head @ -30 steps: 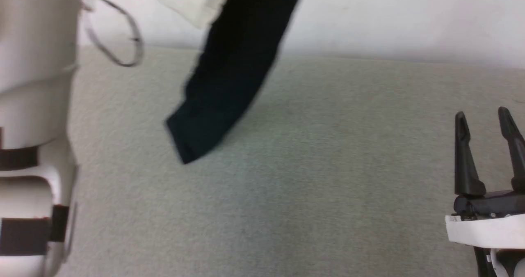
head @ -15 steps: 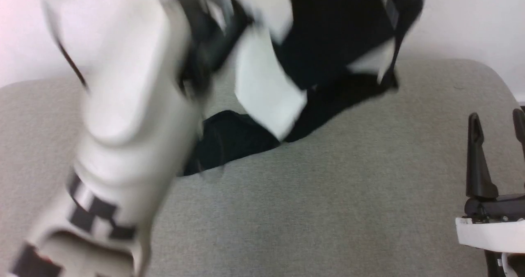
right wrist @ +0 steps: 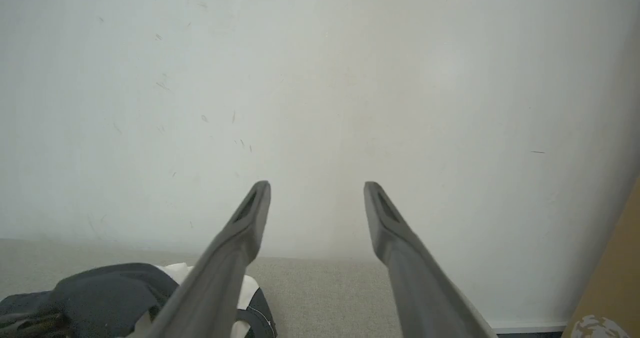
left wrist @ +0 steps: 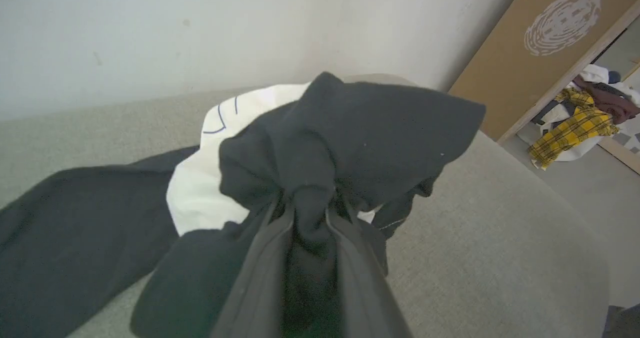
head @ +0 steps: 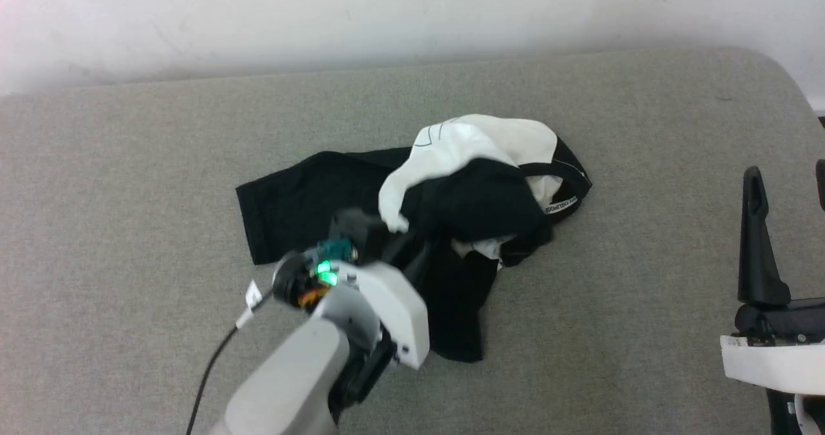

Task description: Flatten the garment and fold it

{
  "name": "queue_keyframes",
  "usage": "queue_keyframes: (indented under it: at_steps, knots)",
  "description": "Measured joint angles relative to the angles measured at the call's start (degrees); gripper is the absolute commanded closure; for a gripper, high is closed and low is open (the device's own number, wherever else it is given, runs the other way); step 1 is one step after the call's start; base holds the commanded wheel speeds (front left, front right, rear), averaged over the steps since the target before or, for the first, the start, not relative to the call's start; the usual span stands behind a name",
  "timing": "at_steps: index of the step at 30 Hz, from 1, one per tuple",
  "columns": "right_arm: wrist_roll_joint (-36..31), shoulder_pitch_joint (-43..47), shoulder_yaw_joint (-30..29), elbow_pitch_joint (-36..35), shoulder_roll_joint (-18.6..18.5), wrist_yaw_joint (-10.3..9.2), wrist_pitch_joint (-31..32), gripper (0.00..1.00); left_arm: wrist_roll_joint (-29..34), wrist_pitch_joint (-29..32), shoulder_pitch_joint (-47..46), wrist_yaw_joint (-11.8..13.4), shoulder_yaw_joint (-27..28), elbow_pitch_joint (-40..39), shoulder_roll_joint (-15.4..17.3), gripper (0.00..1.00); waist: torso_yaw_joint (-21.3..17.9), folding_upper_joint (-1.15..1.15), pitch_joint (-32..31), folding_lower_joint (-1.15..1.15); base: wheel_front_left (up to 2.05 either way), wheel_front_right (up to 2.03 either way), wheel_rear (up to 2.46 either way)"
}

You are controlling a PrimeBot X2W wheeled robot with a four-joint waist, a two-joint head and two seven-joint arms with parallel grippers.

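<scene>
The garment (head: 477, 196) lies in a crumpled heap in the middle of the grey table (head: 612, 332), white body bunched on top, a black sleeve spread to the left. My left gripper (head: 403, 238) reaches in from the lower left and is shut on a fold of its black cloth. In the left wrist view the fingers (left wrist: 267, 258) pinch the garment (left wrist: 350, 127), which bulges up over them. My right gripper (head: 787, 177) stands open at the table's right edge, well clear of the cloth. The right wrist view has the right gripper (right wrist: 315, 193) open and empty, the garment (right wrist: 100, 288) low at the left.
A pale wall (head: 387, 16) runs along the table's far edge. The table's far right corner (head: 773, 67) is rounded. Beyond it stand a brown board (left wrist: 540, 42) and a pile of clothes (left wrist: 575, 127) on the floor. A cable (head: 213, 364) trails from my left arm.
The head camera has shifted. The garment hung in the air from my raised left arm; now arm and garment are down on the table. The right gripper stays open.
</scene>
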Motion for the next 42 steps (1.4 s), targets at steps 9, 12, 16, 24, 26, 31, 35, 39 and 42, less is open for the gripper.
queue_keyframes:
  at_steps: [9, 12, 16, 24, 26, 31, 35, 39, 42]
  knots:
    - [-0.1, -1.0, 0.5, 0.1, 0.0, 0.00, 0.6, 0.00, 0.2, -2.4, 3.2, 0.2, -1.3, 7.8, -0.9, 0.00, 0.8, 0.00, 1.9, 0.00, 0.00, 0.00, 0.00]
    - [-0.1, -1.0, 0.5, 0.5, 0.0, 0.00, 0.7, 0.00, -0.3, -4.0, 3.2, 0.2, -0.6, 7.4, -0.9, 0.00, 1.4, 0.00, 1.1, 0.00, 0.00, 0.00, 0.00]
    - [0.1, -0.8, 0.5, 1.2, 0.0, 0.00, 0.7, 0.00, -1.5, -5.1, 3.7, 0.2, 1.2, 3.0, 0.8, 0.00, 2.0, 0.00, -0.6, -0.01, 0.00, 0.00, 0.00]
    - [1.4, 0.5, 0.4, 2.0, 0.0, 0.00, 0.4, 0.00, -1.1, -13.4, 12.3, 7.9, 10.0, -14.7, 7.6, 0.00, 3.2, 0.00, -3.9, -0.01, 0.00, 0.00, 0.00]
    - [1.6, 0.9, 0.4, 2.2, 0.0, 0.00, 0.2, 0.00, 0.1, -16.2, 15.4, 10.4, 12.8, -18.8, 8.9, 0.00, 3.3, 0.00, -4.3, -0.01, 0.00, 0.00, 0.00]
    - [1.9, 2.2, -0.2, 2.9, 0.0, 0.00, -0.3, 0.00, 9.2, -18.1, 23.8, 14.2, 19.2, -27.3, 10.6, 0.00, 3.1, 0.00, -4.2, -0.01, 0.00, 0.00, 0.00]
    - [2.8, 3.8, -0.8, 4.1, 0.0, 0.00, -0.5, 0.00, 16.2, -18.1, 30.7, 15.9, 22.6, -31.5, 9.1, 0.00, 2.8, 0.00, -4.1, -0.01, 0.00, 0.00, 0.00]
    - [4.4, 5.4, -1.9, 6.3, 0.0, 0.00, -1.0, 0.00, 17.9, -18.1, 36.0, 15.6, 24.1, -32.8, 5.3, 0.00, 3.2, 0.00, -4.1, -0.02, 0.00, 0.00, 0.00]
    - [5.3, 5.3, -2.3, 6.9, 0.0, 0.00, -0.9, 0.00, 19.7, -18.1, 37.0, 14.1, 24.8, -32.9, 3.9, 0.00, 3.8, 0.00, -4.2, -0.01, 0.00, 0.00, 0.00]
